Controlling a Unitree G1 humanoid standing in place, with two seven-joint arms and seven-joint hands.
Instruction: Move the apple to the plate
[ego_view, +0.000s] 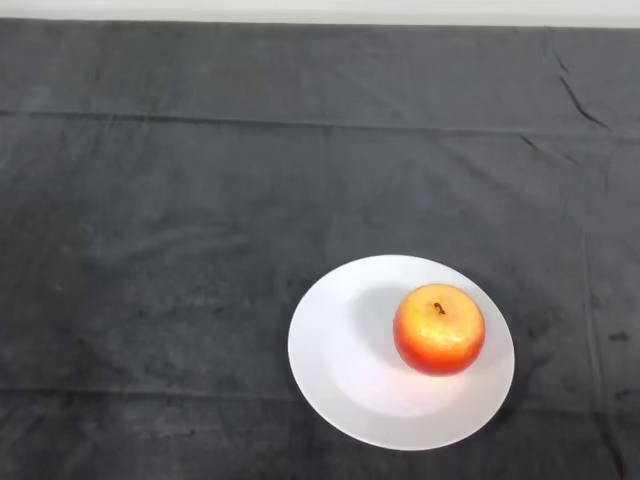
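Table: a dark grey cloth (200, 200) covers it edge to edge, creased here and there, with a pale strip of wall along the far side.
Plate (340, 370): white, round, sitting toward the near right of the cloth.
Apple (439, 329): red and orange, stem up, resting on the plate, right of the plate's centre.
Hand: nowhere to be seen, so its state can't be told.

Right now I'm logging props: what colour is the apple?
Red blending into orange-yellow, brown stem; the apple sits on the white plate, head view.
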